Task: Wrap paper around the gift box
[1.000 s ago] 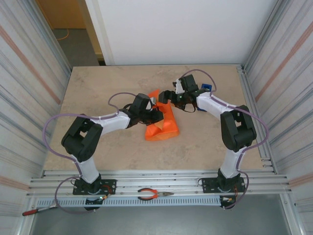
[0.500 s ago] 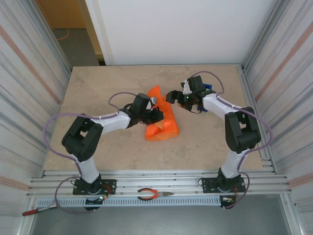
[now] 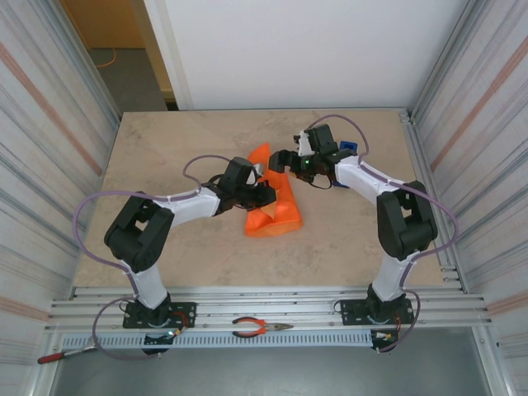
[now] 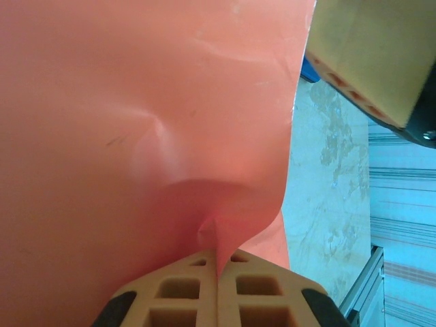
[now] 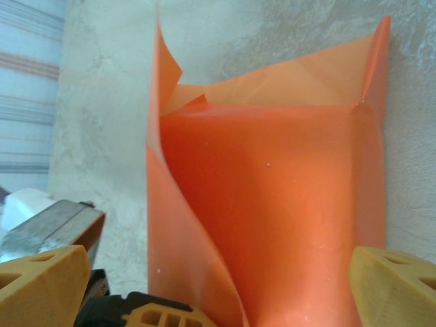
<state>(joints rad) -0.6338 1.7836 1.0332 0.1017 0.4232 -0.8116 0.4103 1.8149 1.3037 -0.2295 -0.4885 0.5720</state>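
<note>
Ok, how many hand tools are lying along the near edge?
2: orange-handled pliers on the front rail, centre; a red-handled tool at the near-left corner. More may be hidden.

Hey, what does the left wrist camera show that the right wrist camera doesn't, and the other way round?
Left wrist view: the left gripper is shut, its fingers pinching a raised crease of the paper.

Right wrist view: the right gripper is open, its fingers spread wide on either side of the paper. The sheet's flaps stand up at the far corners.

Both: the orange paper seen close up, with the beige table beyond it.
</note>
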